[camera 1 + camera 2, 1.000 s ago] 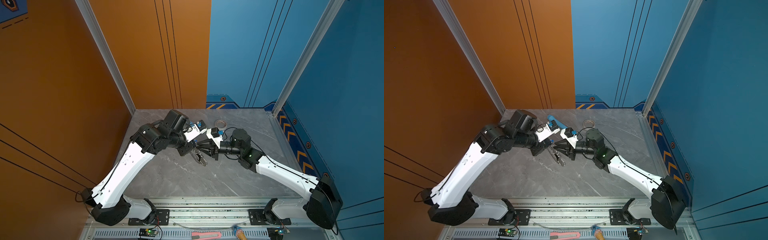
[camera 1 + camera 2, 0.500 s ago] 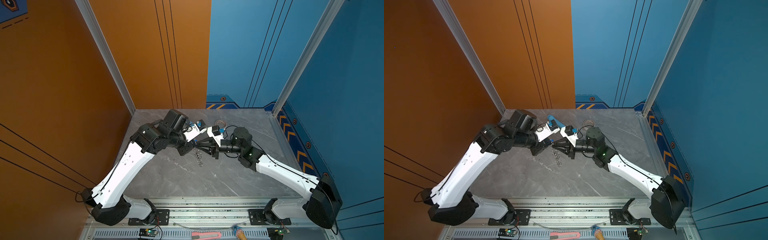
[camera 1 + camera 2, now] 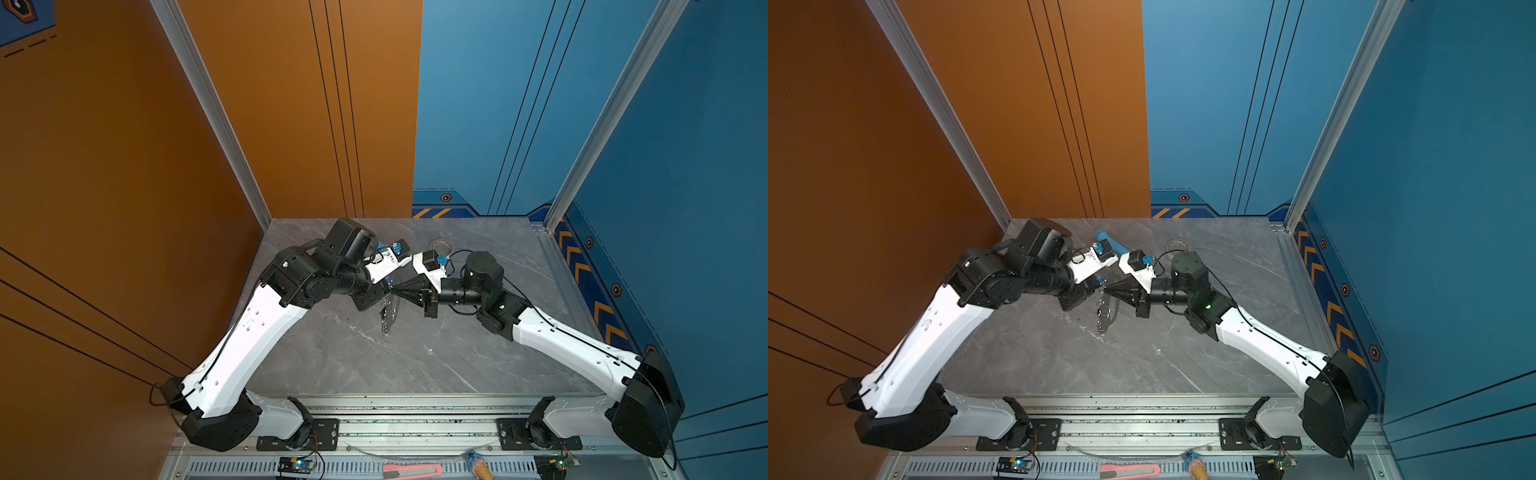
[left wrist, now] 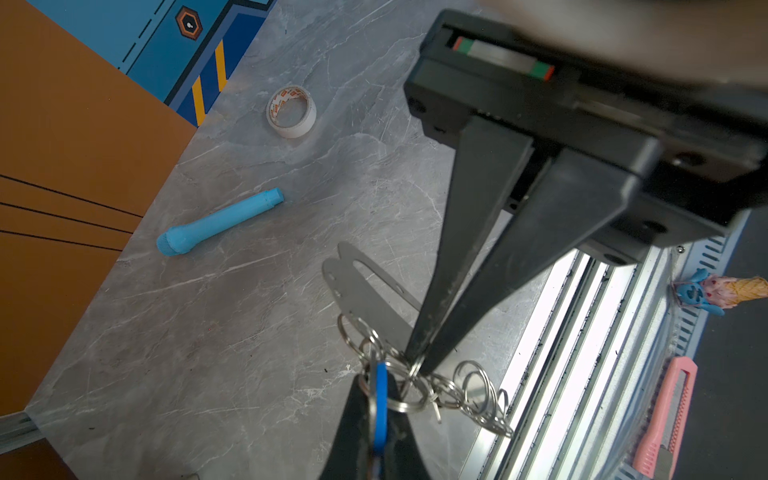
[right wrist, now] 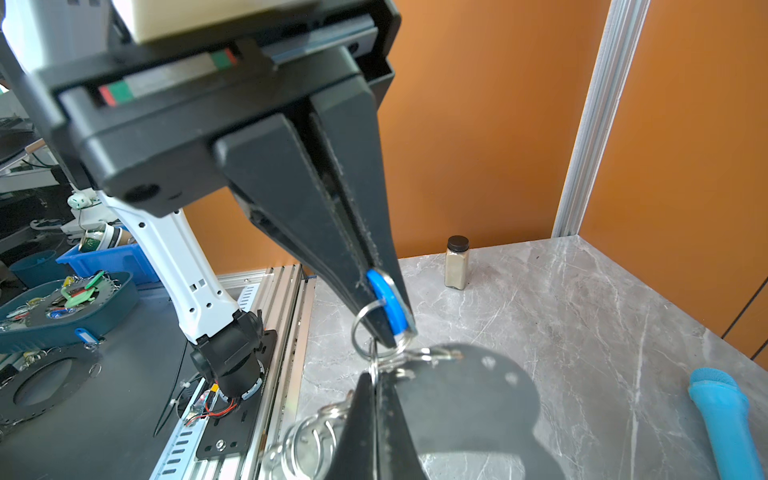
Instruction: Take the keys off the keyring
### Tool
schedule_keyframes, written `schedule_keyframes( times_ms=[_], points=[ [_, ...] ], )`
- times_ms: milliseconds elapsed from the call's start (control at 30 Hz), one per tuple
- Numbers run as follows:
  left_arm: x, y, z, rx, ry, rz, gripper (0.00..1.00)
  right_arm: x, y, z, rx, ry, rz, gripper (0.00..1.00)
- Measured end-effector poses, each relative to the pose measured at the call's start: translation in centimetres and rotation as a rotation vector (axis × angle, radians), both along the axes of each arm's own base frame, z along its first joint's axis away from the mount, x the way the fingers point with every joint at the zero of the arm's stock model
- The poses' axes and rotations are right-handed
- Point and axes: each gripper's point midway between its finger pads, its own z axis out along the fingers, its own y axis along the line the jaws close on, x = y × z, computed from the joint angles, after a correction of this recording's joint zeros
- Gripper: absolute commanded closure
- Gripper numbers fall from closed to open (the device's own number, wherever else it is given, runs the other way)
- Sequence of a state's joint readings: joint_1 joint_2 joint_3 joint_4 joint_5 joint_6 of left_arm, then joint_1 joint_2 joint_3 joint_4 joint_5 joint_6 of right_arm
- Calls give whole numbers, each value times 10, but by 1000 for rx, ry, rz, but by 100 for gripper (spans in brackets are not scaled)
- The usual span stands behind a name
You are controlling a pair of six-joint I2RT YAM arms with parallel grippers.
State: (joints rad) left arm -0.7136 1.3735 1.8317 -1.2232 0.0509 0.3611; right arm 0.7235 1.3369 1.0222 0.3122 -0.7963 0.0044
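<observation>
Two tools tip to tip over the middle of the tabletop (image 3: 353, 357). Left tool (image 4: 374, 390) pressed shut on the keys (image 4: 379, 399), gripping the blue tag (image 5: 384, 297). Right tool (image 4: 417, 368) pinched together on a wire ring (image 4: 409, 376) of the keyring (image 4: 365, 291). Flat metal plate tilted, lifted between the two tips. String of loose rings (image 3: 387, 318) (image 3: 1104, 318) dangling below in both top views. Blue tube (image 4: 220, 220) and tape roll (image 4: 291, 111) lying well apart, near the far edge.
</observation>
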Motion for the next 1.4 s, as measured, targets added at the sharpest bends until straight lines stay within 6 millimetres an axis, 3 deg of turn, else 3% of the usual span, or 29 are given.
schedule_keyframes(
  times_ms=[433, 733, 1133, 1400],
  points=[
    [5, 11, 3, 34, -40, 44, 100, 7, -11, 13, -5, -70, -115, 100],
    [7, 13, 7, 32, -53, 57, 100, 6, -5, 14, -15, -107, -157, 100],
    [4, 10, 7, 33, -54, 51, 100, -6, -5, 21, -93, -347, -254, 100],
    [-3, 3, 6, 40, -57, 10, 100, -12, -6, 15, -190, -512, -286, 100]
  ],
)
